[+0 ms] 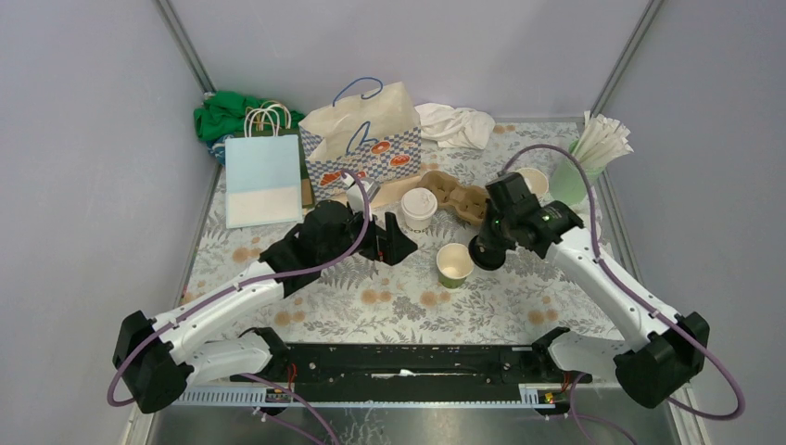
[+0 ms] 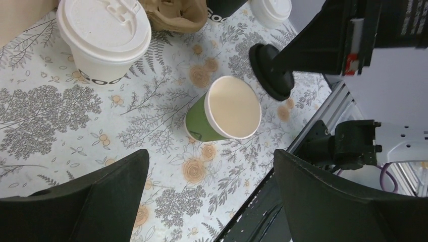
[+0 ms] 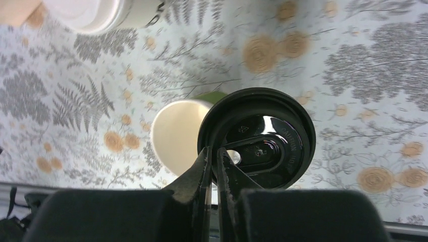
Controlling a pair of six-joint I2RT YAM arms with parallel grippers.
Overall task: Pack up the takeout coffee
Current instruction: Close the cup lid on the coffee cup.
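Right jaws: my right gripper [image 3: 213,156] is pressed together on the edge of a black plastic lid [image 3: 262,136], a thin pinch on the rim only.
Left jaws: my left gripper [image 2: 210,159] has its fingers wide apart and grips nothing; it hangs above the table, looking down at the cup.
Task's thing: the open green paper cup [image 1: 454,266] stands upright on the flowered tablecloth [image 1: 371,306], between my two grippers, cream inside, no lid.
Lid position: in the left wrist view the lid is tilted and to one side of the cup mouth, not over its middle.
Other cups: a white-lidded cup [image 1: 418,208] stands beside the cardboard cup carrier [image 1: 459,195], behind the green one.
Step, I judge: capping the green cup before packing it.
Risk one: the lid may turn or slip in so small a pinch when it meets the rim.
Risk two: a tilted lid could catch one side only, and push the light cup over or away.
Cause: nothing steadies the cup, because my left fingers are not around it.
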